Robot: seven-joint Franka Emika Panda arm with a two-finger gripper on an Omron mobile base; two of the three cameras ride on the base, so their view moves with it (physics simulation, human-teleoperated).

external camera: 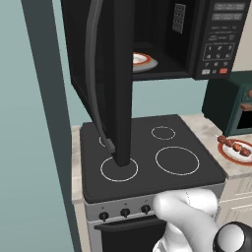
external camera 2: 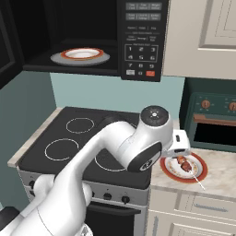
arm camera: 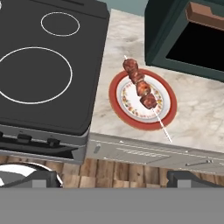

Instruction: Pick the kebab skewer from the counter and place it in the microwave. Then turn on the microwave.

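The kebab skewer (arm camera: 141, 85) lies diagonally across a white, red-rimmed plate (arm camera: 167, 114) on the counter (arm camera: 199, 122), its meat chunks over the plate's middle and its thin stick reaching past the rim at both ends. The plate sits just beside the right edge of the black stovetop (arm camera: 52, 87), in front of the dark green toaster oven (arm camera: 166, 39). In the left base view the same skewer (external camera: 235, 146) and plate (external camera: 231, 155) appear at the right edge of the counter (external camera: 231, 170), below the toaster oven (external camera: 224, 106). The gripper (arm camera: 113, 178) hangs above the front edge of the counter, jaws spread wide and grasping nothing; both fingertips (arm camera: 40, 178) stand well apart, clear of the skewer and plate. In the right base view the arm reaches over the stovetop (external camera 2: 55, 138) towards the plate (external camera 2: 200, 173), where the skewer (external camera 2: 185, 166) rests. The microwave (external camera 2: 140, 37) is mounted above the stovetop with its door (external camera: 110, 74) swung fully open; a second red-rimmed plate (external camera 2: 82, 54) sits on the tray inside.
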